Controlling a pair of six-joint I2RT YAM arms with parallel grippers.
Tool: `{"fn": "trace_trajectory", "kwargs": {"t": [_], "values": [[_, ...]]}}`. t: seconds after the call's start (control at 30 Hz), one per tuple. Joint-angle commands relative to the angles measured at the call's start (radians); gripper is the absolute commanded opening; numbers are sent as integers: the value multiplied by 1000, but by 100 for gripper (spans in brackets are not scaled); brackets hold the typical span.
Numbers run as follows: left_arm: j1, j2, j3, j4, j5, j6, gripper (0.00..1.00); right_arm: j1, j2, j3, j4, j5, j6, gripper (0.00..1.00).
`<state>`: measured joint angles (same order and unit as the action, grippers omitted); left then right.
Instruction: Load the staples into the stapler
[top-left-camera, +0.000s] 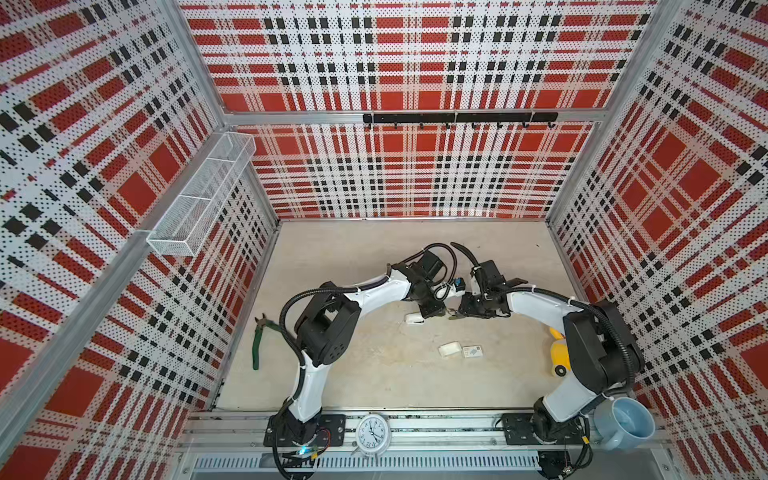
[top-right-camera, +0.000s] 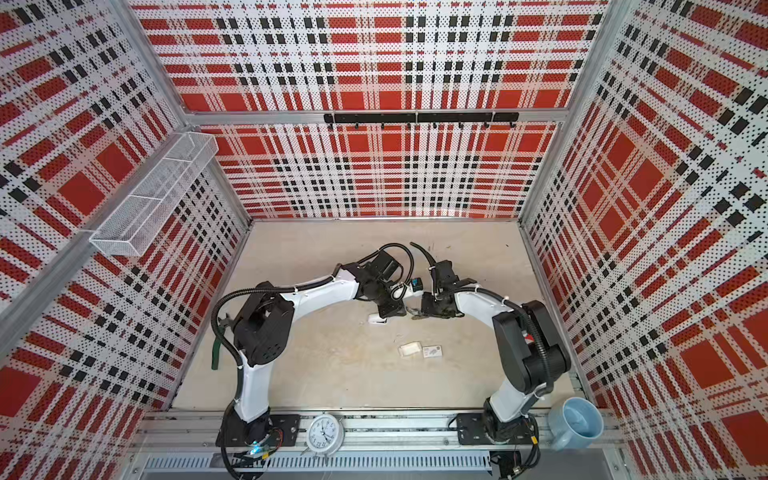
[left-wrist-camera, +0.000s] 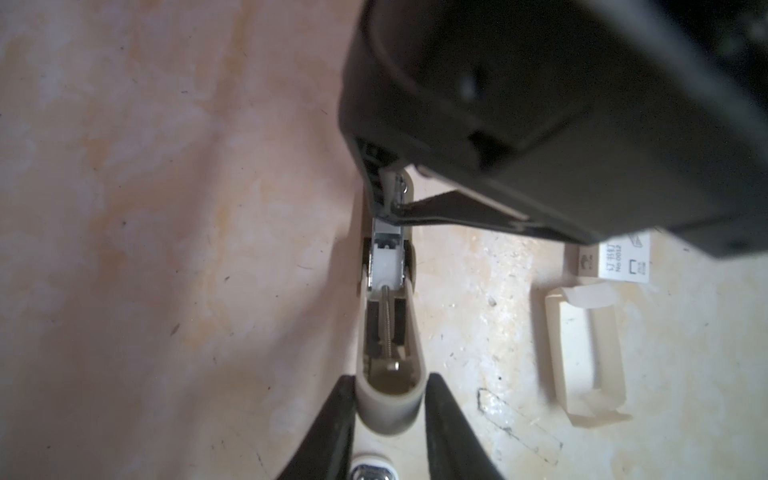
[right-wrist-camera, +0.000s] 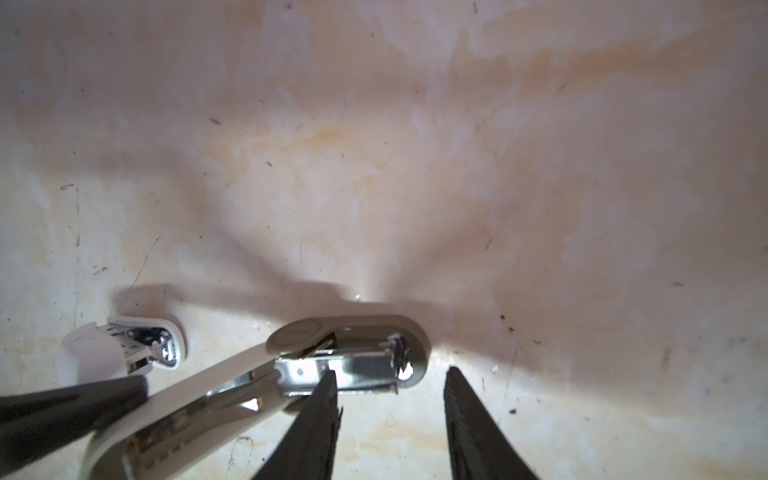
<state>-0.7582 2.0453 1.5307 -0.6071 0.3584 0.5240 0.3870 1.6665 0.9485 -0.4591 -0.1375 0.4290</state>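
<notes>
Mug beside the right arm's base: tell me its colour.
The mug is light blue, inside and out; it shows best in a top view.

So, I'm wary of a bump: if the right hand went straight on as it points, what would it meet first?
Probably the stapler, its metal channel just before the right hand; depth is unclear.

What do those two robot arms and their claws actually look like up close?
The left arm and right arm have curved white shells between chunky black joints, with ribbed black cables looping alongside. The left claw and right claw each end in two tapering black fingers, ridged on the inner faces.
</notes>
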Motion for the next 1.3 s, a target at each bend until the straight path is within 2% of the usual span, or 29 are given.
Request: {"fn": "trace_trajectory", "kwargs": {"t": [0.0,0.3,0.8,0.97,1.27], "values": [[0,-43,-12,17,17,-10,33,6,23,14,27,7,-11,44],[3,-47,-23,24,22,-13,33,7,-6,-3,58,13,3,44],[5,-51,-30,39,36,-18,33,11,35,-4,48,1,10,43],[7,-52,-34,48,45,-19,33,20,48,-10,59,-7,48,43],[14,-50,-37,55,59,-18,33,29,55,-8,11,70,85,41]]}}
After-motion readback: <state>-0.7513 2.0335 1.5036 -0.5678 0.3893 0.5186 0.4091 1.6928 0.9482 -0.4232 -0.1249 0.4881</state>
